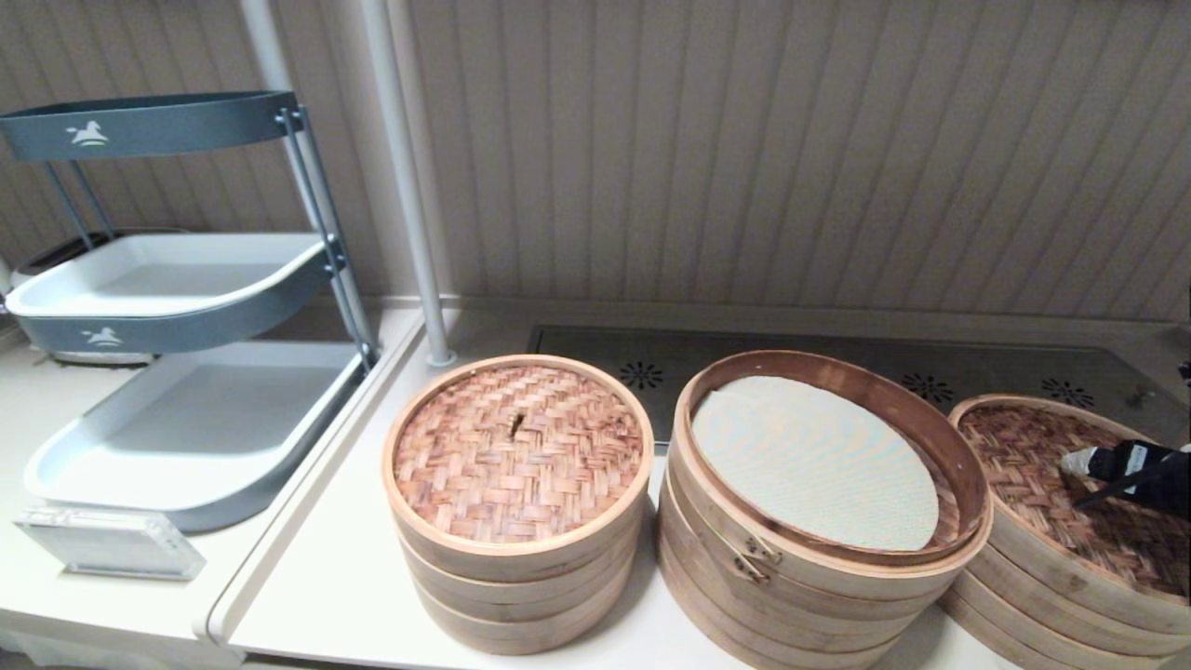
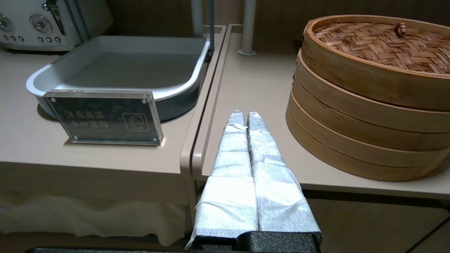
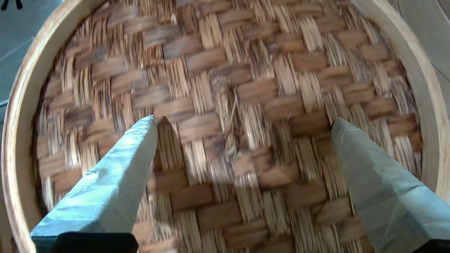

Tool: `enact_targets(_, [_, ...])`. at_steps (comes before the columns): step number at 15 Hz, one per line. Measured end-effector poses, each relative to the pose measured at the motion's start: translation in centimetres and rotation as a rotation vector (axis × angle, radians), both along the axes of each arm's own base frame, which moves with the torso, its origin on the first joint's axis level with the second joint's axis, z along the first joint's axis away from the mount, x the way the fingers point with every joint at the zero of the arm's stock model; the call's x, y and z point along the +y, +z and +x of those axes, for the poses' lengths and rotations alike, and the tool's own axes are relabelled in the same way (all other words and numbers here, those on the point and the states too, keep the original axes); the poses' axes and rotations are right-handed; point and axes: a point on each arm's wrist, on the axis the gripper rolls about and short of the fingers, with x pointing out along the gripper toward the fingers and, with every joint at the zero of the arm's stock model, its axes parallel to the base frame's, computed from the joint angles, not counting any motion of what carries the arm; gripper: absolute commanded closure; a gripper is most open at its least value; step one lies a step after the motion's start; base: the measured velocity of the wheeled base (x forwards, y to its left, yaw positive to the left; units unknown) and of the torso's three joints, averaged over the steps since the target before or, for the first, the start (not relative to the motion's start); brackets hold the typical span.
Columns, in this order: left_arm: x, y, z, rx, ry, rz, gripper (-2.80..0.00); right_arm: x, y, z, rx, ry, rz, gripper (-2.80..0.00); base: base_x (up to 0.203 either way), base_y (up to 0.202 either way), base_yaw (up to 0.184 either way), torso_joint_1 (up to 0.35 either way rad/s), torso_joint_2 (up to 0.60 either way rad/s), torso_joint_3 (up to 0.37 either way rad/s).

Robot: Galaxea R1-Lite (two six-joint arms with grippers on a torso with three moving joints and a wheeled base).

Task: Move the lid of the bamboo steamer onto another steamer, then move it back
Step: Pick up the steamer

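Our right pincer (image 3: 242, 121) hovers spread wide over the large reddish-brown woven bamboo steamer lid (image 3: 225, 105); our left pincer (image 2: 245, 114) rests clenched above the bench (image 2: 253, 80).

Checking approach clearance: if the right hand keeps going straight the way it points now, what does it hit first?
Most likely the woven top of the bamboo steamer lid, near its centre knot. The right hand is open and points at that weave, fingers either side of the knot. How much gap remains is unclear.
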Motion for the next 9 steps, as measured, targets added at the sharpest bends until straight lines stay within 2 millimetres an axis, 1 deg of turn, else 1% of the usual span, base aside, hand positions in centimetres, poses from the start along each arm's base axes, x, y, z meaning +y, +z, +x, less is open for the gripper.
enact_targets(6, [0.0, 0.0, 0.0, -0.001, -0.001, 0.0, 0.0, -0.1, -0.24, 0.29, -0.007, 0.003, -0.006, -2.8, 0.0, 0.0, 0.0, 0.0, 0.0, 0.0])
enact_targets(7, [0.0, 0.0, 0.0, 0.0, -0.001, 0.0, 0.0, -0.11, -0.25, 0.28, -0.006, 0.003, -0.005, 0.0, 0.0, 0.0, 0.0, 0.0, 0.0, 0.0])
enact_targets(9, [0.0, 0.0, 0.0, 0.0, 0.0, 0.0, 0.0, -0.09, -0.38, 0.26, -0.002, 0.004, -0.003, 0.0, 0.0, 0.0, 0.0, 0.0, 0.0, 0.0])
